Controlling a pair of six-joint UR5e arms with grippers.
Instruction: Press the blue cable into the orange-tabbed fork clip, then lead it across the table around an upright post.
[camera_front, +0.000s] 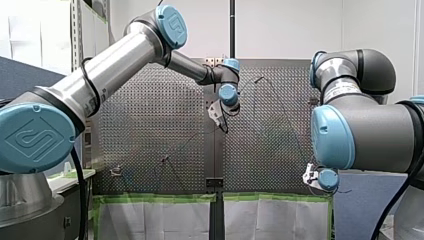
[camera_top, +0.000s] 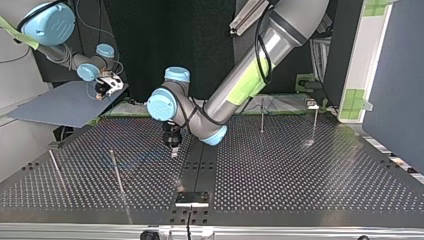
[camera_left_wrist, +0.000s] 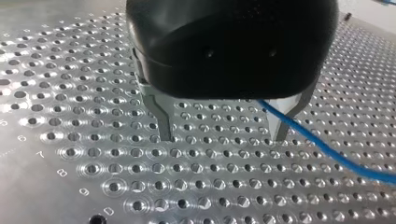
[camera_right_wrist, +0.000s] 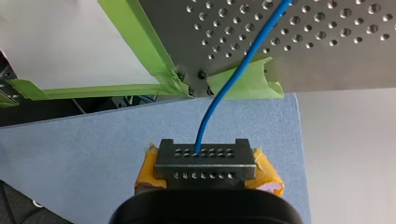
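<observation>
Over the middle of the perforated table (camera_left_wrist: 70, 116), my left gripper (camera_left_wrist: 223, 137) hangs low with its metal fingers (camera_left_wrist: 163, 122) spread wide and nothing clamped. The blue cable (camera_left_wrist: 327, 151) comes out from under the black body, passes close by one finger and runs off across the holes. Off the table's near right corner in the front view, my right gripper (camera_right_wrist: 205, 161) is closed on the same cable, with yellow pads (camera_right_wrist: 268, 175) showing either side of its drilled metal faces. From there the line climbs past green tape (camera_right_wrist: 140, 46) onto the plate.

Upright posts (camera_top: 262, 116) stand to the right of my left arm in the top view. The orange-tabbed fork clip cannot be picked out in any view.

The step in hand looks like the left arm's pick-up of the mid-span. As the cable lies off-centre, hard by one finger, the gripper should shift sideways until the cable sits between both tips before closing. The right arm should give only gentle tension, so the cable neither jumps clear nor sags, and the cable should be carried low.
</observation>
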